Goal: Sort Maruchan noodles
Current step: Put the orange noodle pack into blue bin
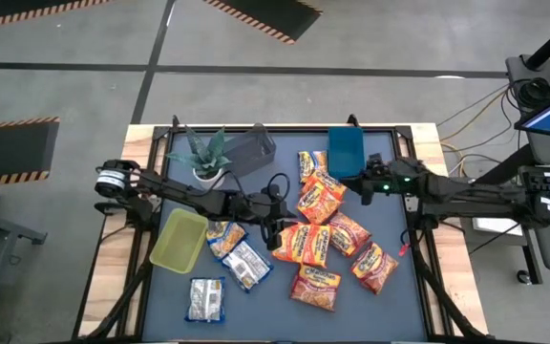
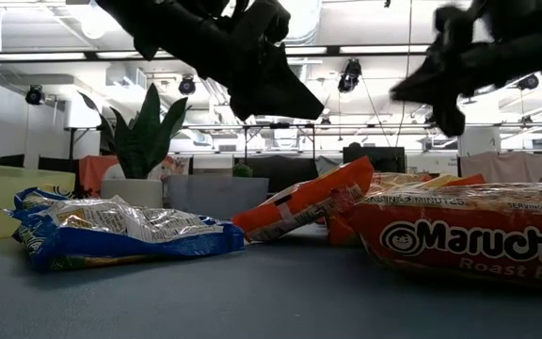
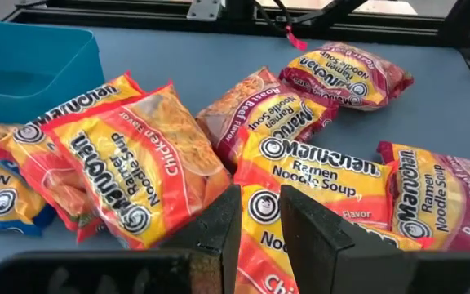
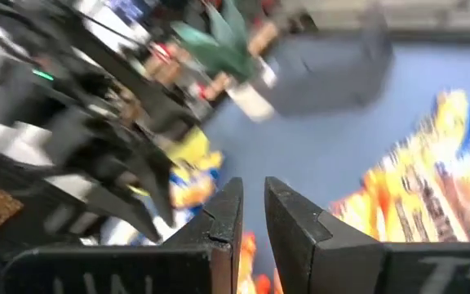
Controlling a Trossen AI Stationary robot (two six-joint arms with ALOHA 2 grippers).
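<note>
Several orange-red Maruchan noodle packets (image 1: 318, 239) lie flat and overlapping in a loose pile at the table's middle. Yellow-and-blue and whitish packets (image 1: 237, 256) lie to their left. My left gripper (image 1: 273, 237) hovers over the pile's left edge. It points slantwise down at an orange chicken packet (image 3: 300, 175). Its fingers (image 3: 219, 237) stand a narrow gap apart with nothing between them. My right gripper (image 1: 363, 183) hangs in the air beside the blue bin, above the pile's far side. Its fingers (image 4: 227, 212) are nearly together and hold nothing.
A yellow-green bin (image 1: 179, 239) stands at the left. A grey bin (image 1: 253, 148) and a blue bin (image 1: 345, 153) stand at the far edge, and a potted plant (image 1: 203, 158) is beside the grey one. One whitish packet (image 1: 205, 298) lies alone near the front left.
</note>
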